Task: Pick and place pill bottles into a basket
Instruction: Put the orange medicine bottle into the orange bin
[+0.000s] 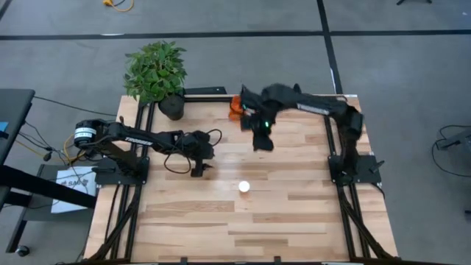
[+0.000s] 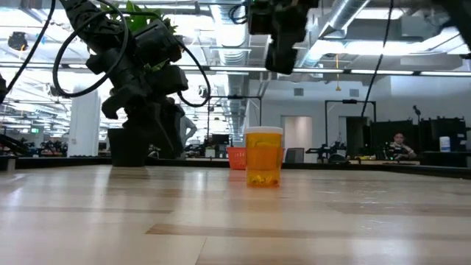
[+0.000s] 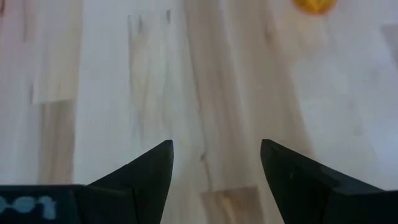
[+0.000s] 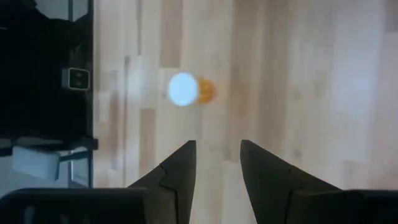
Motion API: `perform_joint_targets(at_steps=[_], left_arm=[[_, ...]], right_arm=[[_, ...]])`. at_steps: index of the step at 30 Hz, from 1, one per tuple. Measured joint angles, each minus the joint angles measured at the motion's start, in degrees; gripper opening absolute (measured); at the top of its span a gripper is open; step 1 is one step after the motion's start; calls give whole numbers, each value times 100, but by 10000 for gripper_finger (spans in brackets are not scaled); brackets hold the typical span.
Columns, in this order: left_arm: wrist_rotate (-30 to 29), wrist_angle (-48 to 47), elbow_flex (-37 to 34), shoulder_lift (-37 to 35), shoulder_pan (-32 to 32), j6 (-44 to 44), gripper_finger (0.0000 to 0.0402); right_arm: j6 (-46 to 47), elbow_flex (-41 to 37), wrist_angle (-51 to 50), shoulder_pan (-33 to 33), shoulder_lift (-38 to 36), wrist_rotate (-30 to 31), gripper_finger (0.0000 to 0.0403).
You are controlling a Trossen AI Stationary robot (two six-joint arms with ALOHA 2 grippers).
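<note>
One pill bottle (image 1: 243, 187), amber with a white cap, stands upright on its base on the wooden table, near the middle; it also shows in the low view (image 2: 263, 157). No other bottle shows. The orange basket (image 1: 235, 108) stands at the table's far edge, partly hidden by my right arm. My right gripper (image 1: 261, 141) hangs open and empty above the table, between basket and bottle; its wrist view shows the bottle (image 4: 186, 89) ahead. My left gripper (image 1: 199, 169) is open and empty, low over the table, left of the bottle (image 3: 314, 5).
A potted plant (image 1: 156, 70) in a black pot (image 1: 171, 107) stands at the table's far left corner, left of the basket. Black frame rails (image 1: 132, 199) run along the table's left and right sides. Bare wood lies toward the near edge (image 1: 243, 228).
</note>
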Motion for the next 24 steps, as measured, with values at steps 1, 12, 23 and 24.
perform_joint_targets(at_steps=[1, 12, 23, 24], left_arm=[[65, 72, 0, 0, -1, -23, 233], [368, 762, 0, 0, -72, -550, 233], [271, 772, 0, 2, -224, -1101, 233], [271, 774, 0, 2, -235, -1146, 233]], right_arm=[[188, -377, 368, 136, -216, 15, 118], [2401, -5262, 6181, 1317, -2892, 1815, 98], [2439, -7104, 8903, 2023, -2897, 3158, 98], [2386, -7104, 9051, 2052, -2805, 3151, 98]])
